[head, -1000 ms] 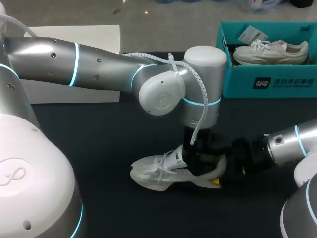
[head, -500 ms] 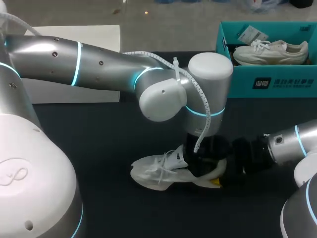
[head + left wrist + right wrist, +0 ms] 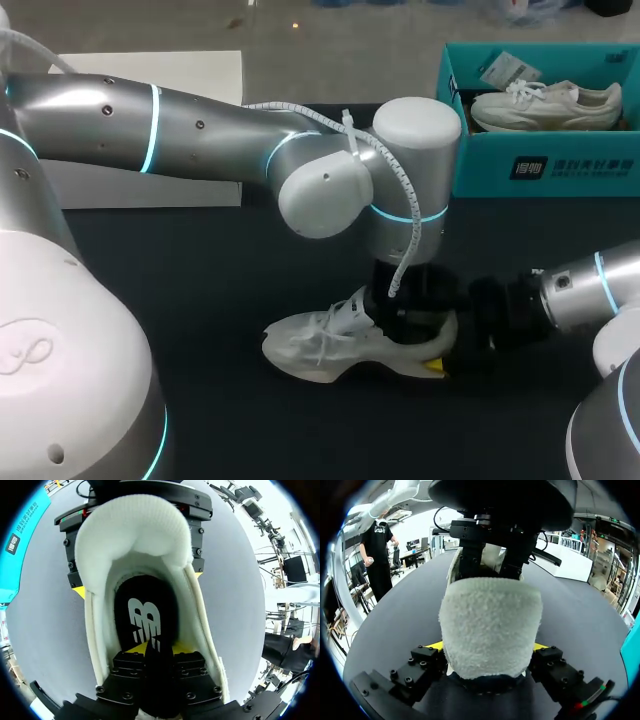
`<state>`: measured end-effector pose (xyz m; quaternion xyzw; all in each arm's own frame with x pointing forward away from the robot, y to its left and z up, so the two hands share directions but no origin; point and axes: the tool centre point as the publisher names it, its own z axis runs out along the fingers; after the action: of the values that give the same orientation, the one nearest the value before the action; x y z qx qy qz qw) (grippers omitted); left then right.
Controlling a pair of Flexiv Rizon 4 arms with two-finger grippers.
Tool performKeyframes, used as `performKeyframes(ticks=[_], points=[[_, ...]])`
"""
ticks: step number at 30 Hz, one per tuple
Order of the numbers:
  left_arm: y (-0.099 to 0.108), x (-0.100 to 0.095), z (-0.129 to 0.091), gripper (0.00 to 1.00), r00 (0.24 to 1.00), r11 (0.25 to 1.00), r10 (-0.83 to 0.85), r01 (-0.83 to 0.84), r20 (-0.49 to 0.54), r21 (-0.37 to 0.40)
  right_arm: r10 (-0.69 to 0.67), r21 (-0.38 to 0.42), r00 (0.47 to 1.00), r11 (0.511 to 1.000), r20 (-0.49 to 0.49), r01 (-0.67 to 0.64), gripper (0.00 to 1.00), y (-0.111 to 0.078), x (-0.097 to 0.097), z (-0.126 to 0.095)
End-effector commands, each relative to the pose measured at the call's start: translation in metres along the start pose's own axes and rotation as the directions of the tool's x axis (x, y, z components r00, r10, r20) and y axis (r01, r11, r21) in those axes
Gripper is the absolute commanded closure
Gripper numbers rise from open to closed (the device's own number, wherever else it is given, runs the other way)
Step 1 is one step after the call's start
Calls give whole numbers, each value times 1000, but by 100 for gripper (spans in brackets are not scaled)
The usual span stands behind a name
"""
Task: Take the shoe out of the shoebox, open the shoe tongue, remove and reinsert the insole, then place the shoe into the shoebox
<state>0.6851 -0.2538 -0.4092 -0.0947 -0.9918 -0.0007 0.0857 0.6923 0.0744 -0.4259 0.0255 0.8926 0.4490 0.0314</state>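
My left arm point(image 3: 200, 125) sweeps in from the left edge of the head view across the dark worktop point(image 3: 200, 300) and turns straight down at centre frame, its wrist standing over a white shoe point(image 3: 320, 345) in the lower middle. The shoe sits on the worktop with its toe towards frame left and its heel towards frame right, the laces and tongue bunched up just beside the wrist. In the left wrist view, my left tool point(image 3: 154, 649) is down inside the shoe's opening, its yellow tips pressed in on a raised fold of the black insole point(image 3: 145, 620), which lies ahead of the tips along the shoe's floor. Beyond the insole the padded heel collar curves round, with my other tool at either side of it. From the lower right of the head view my right arm reaches in level with the worktop. In its own view, my right tool point(image 3: 487, 645) clamps the shoe's heel, one yellow tip against each side. In the upper right of the head view stands the teal shoebox point(image 3: 480, 165), well apart from the arms, with a second white shoe point(image 3: 545, 105) lying inside it.
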Motion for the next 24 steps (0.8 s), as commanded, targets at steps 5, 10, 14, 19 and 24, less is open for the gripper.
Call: performKeyframes(ticks=[5,10,14,19,24], points=[[0,-16,84,100,996,998,-39,36,80,42,-1,3,1000,1000,2,1,100,-1,3,5],[4,-13,61,100,984,988,-104,86,147,128,-1,3,1000,1000,2,1,100,-1,3,5],[6,-10,37,100,973,971,-151,113,173,211,-1,3,1000,1000,2,1,100,-1,3,5],[8,-10,18,100,968,947,-186,132,167,291,-1,3,1000,1000,2,1,100,-1,3,5],[7,-10,3,100,969,929,-191,127,158,348,-1,3,1000,1000,2,1,100,-1,3,5]])
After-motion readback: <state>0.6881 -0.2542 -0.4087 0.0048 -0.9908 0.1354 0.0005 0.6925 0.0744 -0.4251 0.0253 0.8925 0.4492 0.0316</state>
